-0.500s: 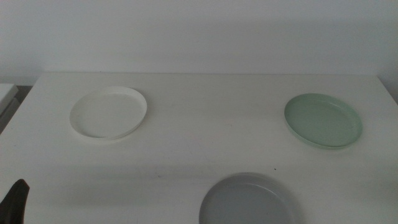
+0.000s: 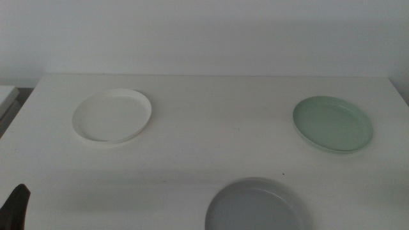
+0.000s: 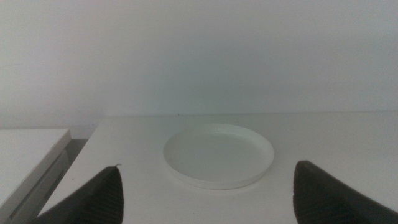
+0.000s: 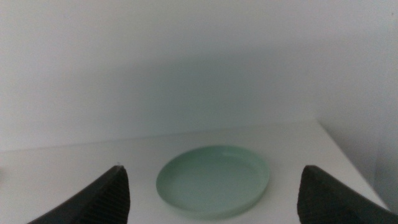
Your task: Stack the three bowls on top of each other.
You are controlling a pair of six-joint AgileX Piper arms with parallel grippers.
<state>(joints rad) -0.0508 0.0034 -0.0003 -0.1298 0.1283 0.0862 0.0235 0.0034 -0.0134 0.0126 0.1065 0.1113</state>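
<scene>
The white bowl [image 2: 112, 115] sits at the left of the table, the pale mint green bowl [image 2: 333, 123] at the right, and the grey bowl [image 2: 259, 206] at the front middle, cut by the picture's bottom edge. All three lie apart and upright. My left gripper [image 3: 208, 193] is open and empty, back from the white bowl [image 3: 218, 155]; one jaw tip shows at the middle view's bottom left corner [image 2: 16, 206]. My right gripper [image 4: 211, 196] is open and empty, back from the green bowl [image 4: 213, 180]; it is out of the middle view.
The white table [image 2: 217, 147] ends at a pale wall at the back. A low white surface [image 3: 28, 149] stands beside the table's left edge, with a dark gap between them.
</scene>
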